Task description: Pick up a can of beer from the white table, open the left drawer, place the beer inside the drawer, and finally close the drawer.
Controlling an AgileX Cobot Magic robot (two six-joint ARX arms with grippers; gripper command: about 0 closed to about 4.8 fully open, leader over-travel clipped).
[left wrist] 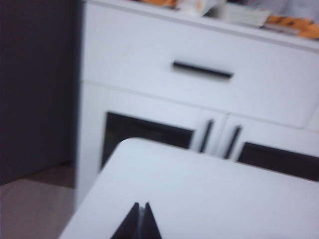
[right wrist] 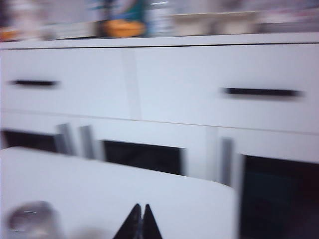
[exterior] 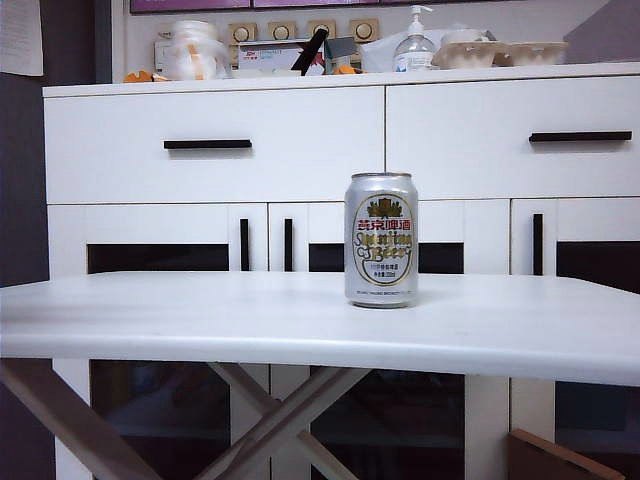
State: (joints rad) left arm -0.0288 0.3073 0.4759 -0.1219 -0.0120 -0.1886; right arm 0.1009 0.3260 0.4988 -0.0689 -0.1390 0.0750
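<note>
Nothing is done yet. The can of beer stands upright on the white desk, in front of the cabinet. The left drawer is closed. The left claw and right claw are pinched tight, empty, over the desk.

Blurred wrist views, cropped edges

Both wrist views are motion-blurred: the small silver metal beer can is a smeared grey shape cut by the frame edge, and the countertop clutter is unreadable. Only the dark shut tips of the left gripper and right gripper show. The large white table runs past the exterior view's sides.
</note>
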